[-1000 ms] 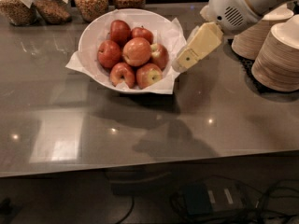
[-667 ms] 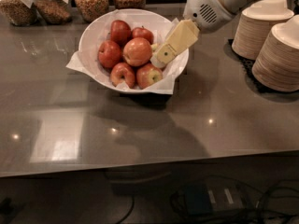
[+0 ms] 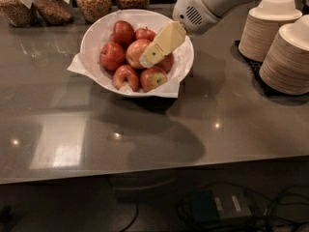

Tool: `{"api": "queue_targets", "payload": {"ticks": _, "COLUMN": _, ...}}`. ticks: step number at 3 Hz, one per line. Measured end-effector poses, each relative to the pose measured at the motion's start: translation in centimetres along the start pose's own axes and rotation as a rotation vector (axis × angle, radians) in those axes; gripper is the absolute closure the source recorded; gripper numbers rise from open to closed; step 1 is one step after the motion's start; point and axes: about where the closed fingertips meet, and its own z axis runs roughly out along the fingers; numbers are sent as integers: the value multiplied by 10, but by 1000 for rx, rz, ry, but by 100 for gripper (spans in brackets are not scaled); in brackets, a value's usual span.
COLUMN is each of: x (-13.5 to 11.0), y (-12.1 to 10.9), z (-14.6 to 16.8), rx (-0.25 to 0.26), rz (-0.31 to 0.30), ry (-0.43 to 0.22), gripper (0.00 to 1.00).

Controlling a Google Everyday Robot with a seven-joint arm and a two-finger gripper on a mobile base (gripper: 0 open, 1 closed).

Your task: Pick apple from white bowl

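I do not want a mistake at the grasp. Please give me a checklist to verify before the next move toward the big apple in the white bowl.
1. Position of the apple: ok. It lies on top of the pile in the white bowl.
2. Place of the tool: ok. It hangs over the bowl, with its tip at the apple's right side.
3. Whether the tool has hold of the apple: no.
4. Free room around the apple: not ok. The smaller red apples crowd close around it.
5. Whether the bowl sits level on the counter: ok.
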Motion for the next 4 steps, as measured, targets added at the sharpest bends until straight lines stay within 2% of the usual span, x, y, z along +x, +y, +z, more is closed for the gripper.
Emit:
{"api": "queue_targets", "payload": {"ticks": 1, "x": 4, "y": -6, "z": 8, "rx": 27, "rz": -10, "ry": -14, "gripper": 0}}
{"api": "queue_targets", "payload": {"ticks": 2, "x": 3, "y": -12, "z": 25, "rx": 46, "rz": -14, "ry": -56, "gripper": 0}}
{"api": "queue_targets", "payload": {"ticks": 3, "x": -4, "y": -16, "z": 42, "rx": 48, "rz": -19, "ry": -99, "gripper": 5}}
{"api": "queue_targets", "payload": {"ticks": 4, "x": -7, "y": -17, "z": 59, "rx": 33, "rz": -10, "ry": -123, "gripper": 23}}
